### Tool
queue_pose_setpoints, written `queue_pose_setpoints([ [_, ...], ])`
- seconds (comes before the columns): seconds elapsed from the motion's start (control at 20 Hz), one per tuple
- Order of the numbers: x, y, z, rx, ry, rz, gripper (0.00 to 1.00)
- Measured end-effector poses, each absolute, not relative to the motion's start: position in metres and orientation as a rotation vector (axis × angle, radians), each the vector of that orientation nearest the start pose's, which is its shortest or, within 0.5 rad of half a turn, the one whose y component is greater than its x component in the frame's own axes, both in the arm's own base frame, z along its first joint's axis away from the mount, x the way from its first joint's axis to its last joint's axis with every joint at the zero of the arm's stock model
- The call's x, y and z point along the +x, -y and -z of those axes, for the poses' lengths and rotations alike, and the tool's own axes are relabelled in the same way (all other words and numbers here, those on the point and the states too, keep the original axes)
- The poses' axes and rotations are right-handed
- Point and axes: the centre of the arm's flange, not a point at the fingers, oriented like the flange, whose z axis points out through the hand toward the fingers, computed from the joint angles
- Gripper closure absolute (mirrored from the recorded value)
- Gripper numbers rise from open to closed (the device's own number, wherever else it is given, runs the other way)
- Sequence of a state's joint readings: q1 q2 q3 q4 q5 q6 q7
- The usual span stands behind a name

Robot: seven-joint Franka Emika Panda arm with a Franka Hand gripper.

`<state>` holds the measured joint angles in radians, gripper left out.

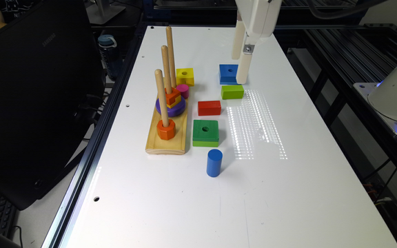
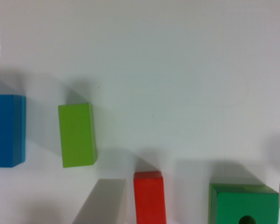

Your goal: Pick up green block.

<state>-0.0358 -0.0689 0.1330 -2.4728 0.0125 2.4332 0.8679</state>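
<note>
- The green block (image 1: 205, 132) lies flat on the white table (image 1: 288, 193), hole up, near the middle of the exterior view
- Nothing touches it, and its lighter lower side faces the camera
- The gripper (image 1: 240, 69) hangs at about 1 o'clock from the green block in the exterior view, well apart from it
- One finger's tip is close to the table, just beside the blue block (image 1: 228, 73) at that block's 3 o'clock
- In the wrist view the fingers (image 2: 105, 200) stand wide apart with nothing between them but table; the red block (image 2: 149, 196) and part of the green block (image 2: 245, 203) show in that gap
- The red block (image 1: 209, 107) lies at 12 o'clock from the green block, near but not touching
- The lime block (image 1: 232, 92) lies at 1 o'clock from the green block, between it and the blue block, with bare table on each side
- A blue cylinder (image 1: 214, 162) stands upright at 5 o'clock from the green block, near it
- The peg board (image 1: 166, 144) lies at 9 o'clock, just beside the green block; its three pegs carry orange, yellow and purple pieces
- A yellow block (image 1: 185, 76) and a pink cylinder (image 1: 183, 90) sit at 11 o'clock from the green block, past the red block and next to the far end of the peg board
</note>
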Motion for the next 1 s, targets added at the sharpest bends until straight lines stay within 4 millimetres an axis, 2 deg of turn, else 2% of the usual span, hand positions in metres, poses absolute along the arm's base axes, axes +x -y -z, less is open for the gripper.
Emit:
queue_pose_setpoints([
  [0.2, 0.47, -0.057, -0.322, -2.892, -1.19, 0.045, 0.0],
  [0.6, 0.472, -0.062, -0.324, -2.889, -1.189, 0.051, 0.0],
  [0.75, 0.481, -0.074, -0.323, -2.883, -1.187, 0.051, 0.0],
  [1.0, 0.498, -0.082, -0.32, -2.874, -1.181, 0.046, 0.0],
])
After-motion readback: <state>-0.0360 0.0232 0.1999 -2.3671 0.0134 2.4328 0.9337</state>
